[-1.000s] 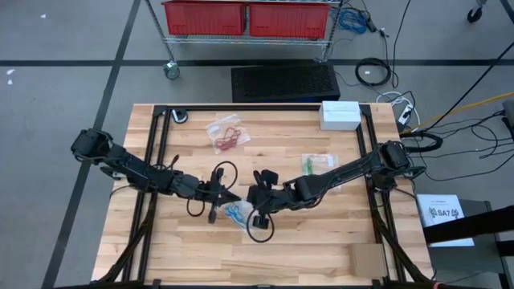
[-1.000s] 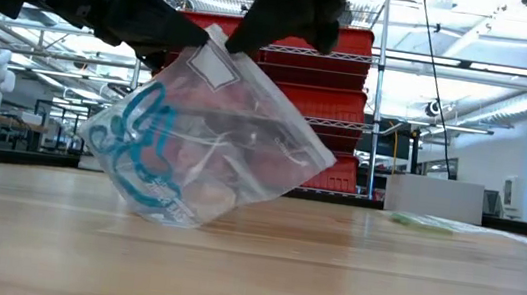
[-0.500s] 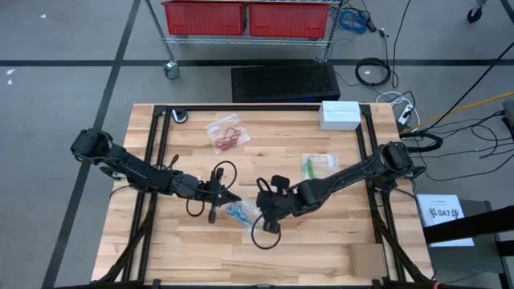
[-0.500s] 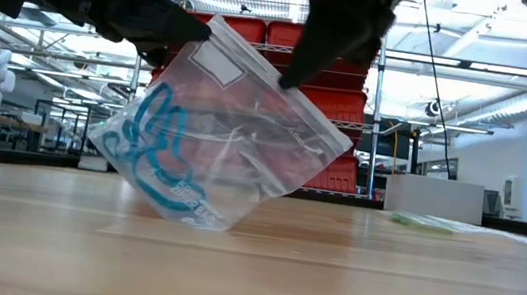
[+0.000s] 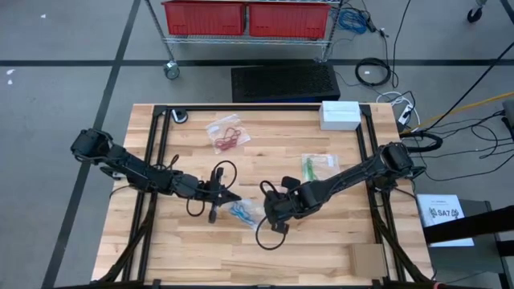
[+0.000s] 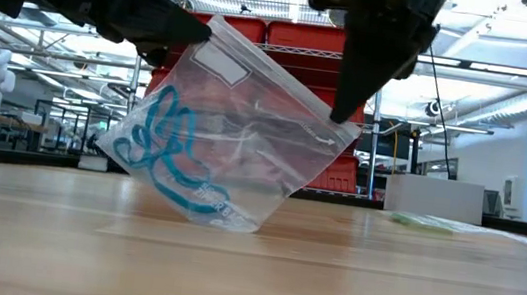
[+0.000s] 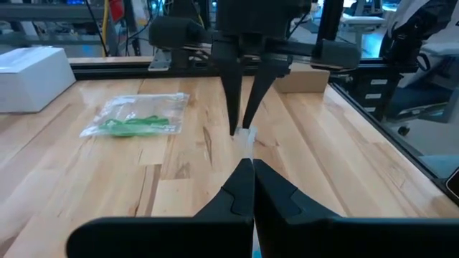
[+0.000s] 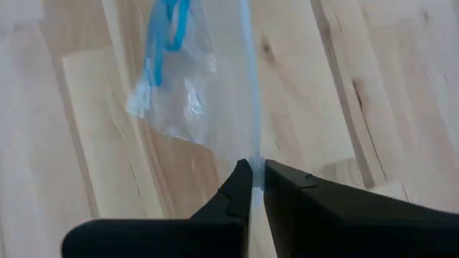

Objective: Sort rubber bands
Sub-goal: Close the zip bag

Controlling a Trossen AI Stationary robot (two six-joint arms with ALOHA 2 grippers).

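Observation:
A clear plastic bag with blue rubber bands inside hangs between my two grippers near the table's middle. My left gripper is shut on one end of the bag's top edge. My right gripper is shut on the other end. The blue bands lie bunched in the bag's lower part. The bag's bottom corner rests on the table. My left gripper pinches the bag's top edge at its left end between the two fingertips, coming nearly level from the table's left. The bag hangs below it. My right gripper pinches the same top edge at its other end between the fingertips, pointing steeply down from above. The edge runs straight and taut between the two grippers.
A bag of red bands lies at the far middle of the table and a bag of green bands to the right. A white box stands at the far right corner. A cardboard piece lies near right.
My right gripper has gone toward the table's right and near edges and has tipped to point more steeply down, staying shut on the bag. It has slid along the bag's top edge to the other end, drawing the edge taut, and the bag's bottom has slid rightward along the table.

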